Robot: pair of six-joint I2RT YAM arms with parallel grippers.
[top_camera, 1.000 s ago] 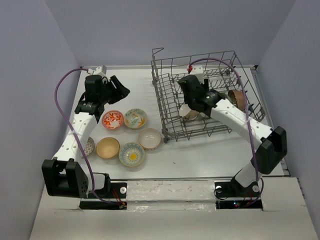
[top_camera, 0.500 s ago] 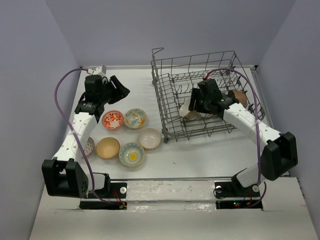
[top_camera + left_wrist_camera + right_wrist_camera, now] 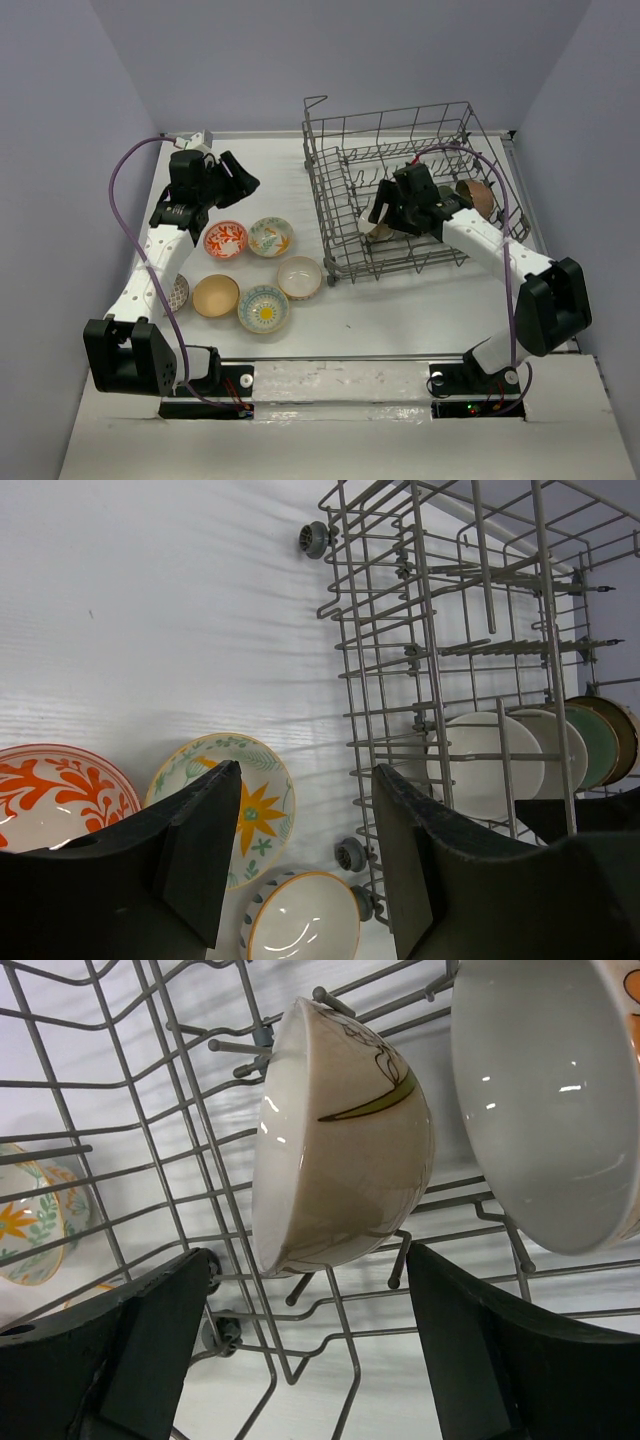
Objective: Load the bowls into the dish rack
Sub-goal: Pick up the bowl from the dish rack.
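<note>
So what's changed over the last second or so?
The right pincer moved down inside the dish rack, opened wider and let go of the cream floral bowl, which now stands on edge in it. The left pincer stayed open and still, and the loose bowls near it haven't moved.

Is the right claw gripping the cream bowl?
No, the right claw stands open, clear of the cream bowl leaning in the rack.

White table (image 3: 400,310) with the grey wire dish rack (image 3: 338,225) at right, six loose bowls (image 3: 264,308) at left
</note>
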